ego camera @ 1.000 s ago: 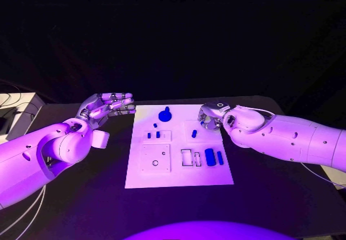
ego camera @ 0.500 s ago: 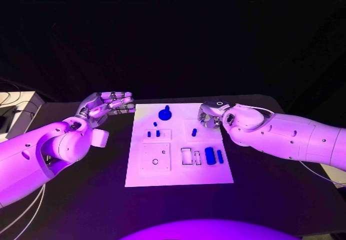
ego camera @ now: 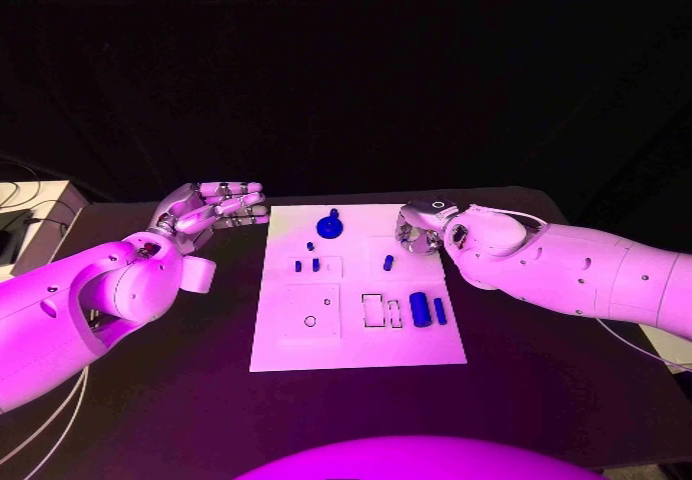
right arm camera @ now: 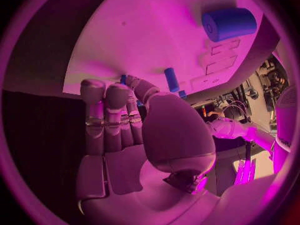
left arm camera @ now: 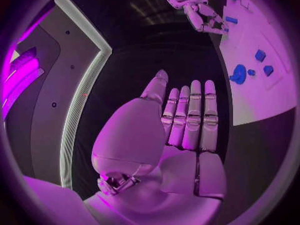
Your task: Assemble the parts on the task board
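The white task board (ego camera: 361, 345) lies in the middle of the black table. On it are a blue knob-shaped part (ego camera: 330, 227) at the far end, two small blue blocks (ego camera: 307, 266), a short blue peg (ego camera: 388, 263), a thick blue cylinder (ego camera: 420, 308) and a thin blue bar (ego camera: 440, 311). My left hand (ego camera: 214, 210) hovers beside the board's far left corner, fingers straight, holding nothing. My right hand (ego camera: 423, 228) hangs over the board's far right edge, empty. In the right wrist view the hand (right arm camera: 122, 130) is curled shut above the board (right arm camera: 137, 35), near the peg (right arm camera: 171, 79) and cylinder (right arm camera: 229, 23).
Black table surrounds the board on all sides. A pale box (ego camera: 36, 205) with cables sits off the table's left edge. The left wrist view shows my left hand (left arm camera: 187, 120) flat, the board (left arm camera: 262, 100) with the knob (left arm camera: 238, 74) beyond it, and my right hand (left arm camera: 194, 5) farther off.
The whole view has shifted slightly. Neither hand nor any part has visibly moved relative to the board.
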`<state>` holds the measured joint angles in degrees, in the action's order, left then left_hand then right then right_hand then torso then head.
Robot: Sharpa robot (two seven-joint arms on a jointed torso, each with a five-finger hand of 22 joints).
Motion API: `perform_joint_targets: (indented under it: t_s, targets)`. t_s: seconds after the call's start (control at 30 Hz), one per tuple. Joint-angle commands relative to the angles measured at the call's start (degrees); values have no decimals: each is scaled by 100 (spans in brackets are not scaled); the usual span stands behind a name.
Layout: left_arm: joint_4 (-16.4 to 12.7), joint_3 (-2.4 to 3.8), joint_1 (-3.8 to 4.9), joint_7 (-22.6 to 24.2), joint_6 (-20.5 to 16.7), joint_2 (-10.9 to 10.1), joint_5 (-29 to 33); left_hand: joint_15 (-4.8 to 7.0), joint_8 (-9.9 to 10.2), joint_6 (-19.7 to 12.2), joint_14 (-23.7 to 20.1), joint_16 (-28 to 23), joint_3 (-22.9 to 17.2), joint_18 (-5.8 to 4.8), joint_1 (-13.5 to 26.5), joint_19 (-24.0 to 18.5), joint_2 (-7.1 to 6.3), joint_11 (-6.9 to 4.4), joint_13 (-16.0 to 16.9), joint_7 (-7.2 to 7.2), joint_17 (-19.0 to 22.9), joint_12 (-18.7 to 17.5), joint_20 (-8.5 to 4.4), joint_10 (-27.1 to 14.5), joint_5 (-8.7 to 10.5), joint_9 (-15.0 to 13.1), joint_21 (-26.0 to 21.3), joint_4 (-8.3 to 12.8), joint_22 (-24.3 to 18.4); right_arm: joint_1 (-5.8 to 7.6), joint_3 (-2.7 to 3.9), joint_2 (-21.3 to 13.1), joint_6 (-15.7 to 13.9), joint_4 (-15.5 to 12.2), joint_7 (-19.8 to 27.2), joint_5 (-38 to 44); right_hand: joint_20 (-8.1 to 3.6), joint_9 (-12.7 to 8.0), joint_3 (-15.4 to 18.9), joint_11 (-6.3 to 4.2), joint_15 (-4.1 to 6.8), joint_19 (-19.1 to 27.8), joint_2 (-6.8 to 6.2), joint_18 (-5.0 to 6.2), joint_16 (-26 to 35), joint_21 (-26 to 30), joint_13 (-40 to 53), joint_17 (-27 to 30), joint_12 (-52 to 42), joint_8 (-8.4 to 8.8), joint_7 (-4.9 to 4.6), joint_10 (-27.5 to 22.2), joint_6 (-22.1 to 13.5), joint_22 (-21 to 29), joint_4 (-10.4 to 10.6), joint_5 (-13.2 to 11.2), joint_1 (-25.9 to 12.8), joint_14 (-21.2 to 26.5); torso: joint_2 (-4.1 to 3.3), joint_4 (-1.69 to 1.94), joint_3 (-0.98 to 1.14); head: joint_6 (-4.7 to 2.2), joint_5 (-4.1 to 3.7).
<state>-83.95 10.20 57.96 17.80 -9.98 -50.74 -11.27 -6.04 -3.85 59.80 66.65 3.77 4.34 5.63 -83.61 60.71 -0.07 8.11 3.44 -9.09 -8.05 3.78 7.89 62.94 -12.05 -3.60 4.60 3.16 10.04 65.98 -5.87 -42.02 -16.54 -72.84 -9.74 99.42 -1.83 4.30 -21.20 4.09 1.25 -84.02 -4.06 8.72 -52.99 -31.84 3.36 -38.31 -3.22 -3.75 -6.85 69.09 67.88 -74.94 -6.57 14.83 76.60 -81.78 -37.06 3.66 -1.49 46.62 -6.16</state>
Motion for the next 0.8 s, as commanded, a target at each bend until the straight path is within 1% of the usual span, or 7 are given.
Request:
perform_joint_targets:
  t_s: [0.03, 0.23, 0.33, 0.57, 0.7, 0.73, 0.8]
  targets:
    - [-23, 5, 0, 4, 9, -1, -29, -27, 26, -44, 13, 2, 27, -59, 31, 19, -7, 3, -3, -21, -8, -24, -3, -46, 4, 5, 29, 10, -9, -48, -28, 3, 334, 25, -20, 102, -37, -8, -14, 24, 20, -184, -29, 4, -32, 15, 4, -10, -14, 14, -22, -50, -21, -371, -40, -9, -24, 2, 1, -2, 3, 5, 3]
    - [-26, 5, 0, -3, 5, -7, -30, -31, 26, -62, 5, 3, 29, -59, 32, 14, -8, 6, -2, -25, -9, -22, 0, -53, 2, 5, 29, 8, -23, -65, -30, 6, 346, 29, -43, 137, -21, -17, -33, 53, 0, -190, -111, 19, -29, 71, 4, -9, -14, 15, -47, -129, -78, -373, -50, -14, -45, 9, 1, -3, 4, 20, 4]
    - [-28, 5, 0, -2, 3, -10, -30, -31, 26, -62, 5, 3, 29, -59, 32, 14, -8, 6, -2, -25, -9, -22, 0, -53, 2, 5, 29, 8, -23, -74, -30, 10, 337, 33, -46, 143, -17, -18, -46, 55, -2, -199, -127, 22, -29, 65, 5, -10, -15, 14, -52, -135, -92, -378, -47, -15, -44, 9, -2, -2, 3, 20, -1]
    - [-30, 5, 0, -4, 1, -11, -30, -31, 27, -79, 4, 4, 32, -58, 32, 16, -11, 8, -2, -28, -11, -22, 1, -59, 4, 5, 33, 8, -35, -91, -31, 17, 322, 37, -49, 149, -15, -14, -75, 51, 1, -207, -120, 25, -32, 63, 5, -11, -15, 11, -52, -117, -82, -383, -56, -11, -20, 7, 2, -1, -2, 23, -14]
    - [-28, 5, 0, -8, -1, -11, -30, -32, 24, -98, 6, 4, 32, -58, 29, 16, -12, 11, -2, -36, -13, -22, 2, -63, 5, 4, 36, 9, -46, -96, -31, 17, 330, 40, -60, 163, -17, -15, -122, 55, 0, -207, -114, 27, -32, 65, 5, -12, -14, 13, -64, -115, -88, -389, -104, 8, 25, 11, 0, -1, -4, 22, -22]
    - [-27, 5, 0, -8, -1, -11, -30, -32, 24, -98, 6, 4, 32, -58, 29, 16, -12, 11, -2, -36, -13, -22, 2, -63, 5, 4, 36, 9, -46, -97, -31, 17, 326, 40, -61, 166, -17, -14, -131, 54, 1, -210, -114, 25, -33, 49, 5, -12, -15, 12, -64, -111, -85, -394, -116, 6, 35, 11, 0, -1, -1, 20, -22]
    - [-25, 5, -1, -6, -3, -9, -30, -32, 24, -98, 6, 4, 32, -58, 29, 16, -12, 11, -2, -36, -13, -22, 2, -63, 5, 4, 36, 9, -46, -98, -31, 17, 275, 36, -64, 179, -20, -11, -158, 45, 7, -211, -92, 26, -32, 40, 6, -13, -15, 9, -61, -76, -66, -398, -143, 10, 65, 11, 2, 0, -3, 19, -24]
